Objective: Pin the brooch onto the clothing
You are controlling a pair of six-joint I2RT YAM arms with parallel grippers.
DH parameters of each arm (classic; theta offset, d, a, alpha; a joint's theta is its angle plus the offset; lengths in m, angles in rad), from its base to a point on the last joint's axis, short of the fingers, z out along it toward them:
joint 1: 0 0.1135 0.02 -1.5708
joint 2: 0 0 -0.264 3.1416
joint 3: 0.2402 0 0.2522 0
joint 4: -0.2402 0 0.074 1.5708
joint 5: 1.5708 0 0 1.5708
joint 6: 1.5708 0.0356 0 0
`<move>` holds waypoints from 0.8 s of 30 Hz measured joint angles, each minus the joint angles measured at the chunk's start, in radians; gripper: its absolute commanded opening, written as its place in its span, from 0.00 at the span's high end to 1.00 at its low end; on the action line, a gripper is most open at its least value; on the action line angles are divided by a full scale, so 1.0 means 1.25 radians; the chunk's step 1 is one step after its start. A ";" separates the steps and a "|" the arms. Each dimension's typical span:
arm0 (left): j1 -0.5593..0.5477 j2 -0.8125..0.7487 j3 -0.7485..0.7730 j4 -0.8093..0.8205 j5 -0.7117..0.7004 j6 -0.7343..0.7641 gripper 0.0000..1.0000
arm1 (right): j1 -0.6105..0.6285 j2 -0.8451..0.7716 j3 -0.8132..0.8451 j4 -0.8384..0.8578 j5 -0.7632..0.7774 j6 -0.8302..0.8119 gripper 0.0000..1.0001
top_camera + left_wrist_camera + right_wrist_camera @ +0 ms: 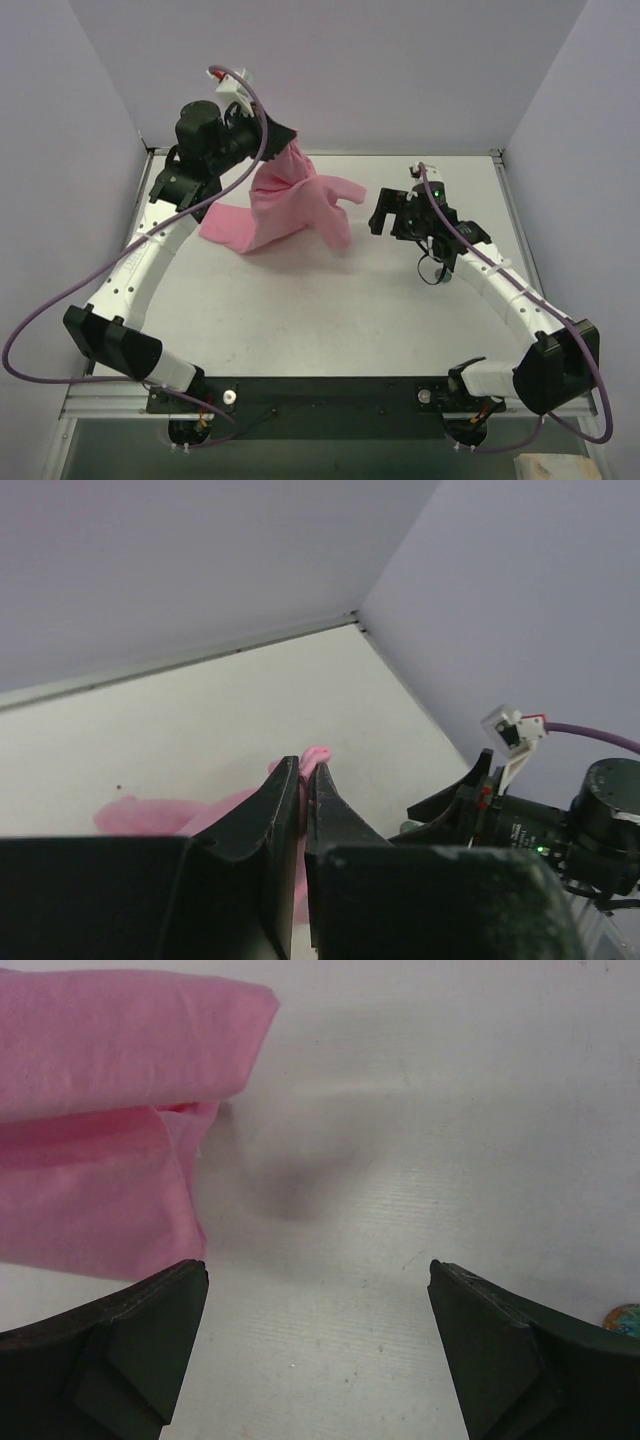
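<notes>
left tool [306,769] pinches shirt [285,205] aloft | right tool [318,1270] spread beside shirt edge

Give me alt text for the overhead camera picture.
The left claw holds up a pink T-shirt by one pinched edge, its rest draped on the white table. The right claw hangs open just right of the shirt.

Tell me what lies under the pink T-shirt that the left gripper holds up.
Only the white table shows around the pink T-shirt, whose lower folds rest on it while the left gripper pinches its top. Anything beneath the cloth is covered.
</notes>
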 measured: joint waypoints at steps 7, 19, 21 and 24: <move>-0.016 0.031 0.137 0.005 0.072 -0.016 1.00 | -0.018 -0.052 0.000 -0.014 0.003 0.000 0.00; -0.029 -0.149 0.002 0.070 0.089 -0.026 1.00 | -0.023 -0.150 0.004 -0.021 0.002 0.000 0.00; -0.029 -0.197 -0.063 0.082 0.075 -0.026 1.00 | -0.022 -0.149 0.005 -0.022 -0.002 0.000 0.00; -0.029 -0.285 -0.217 0.093 0.015 -0.024 1.00 | -0.022 -0.144 0.005 -0.025 -0.013 0.000 0.00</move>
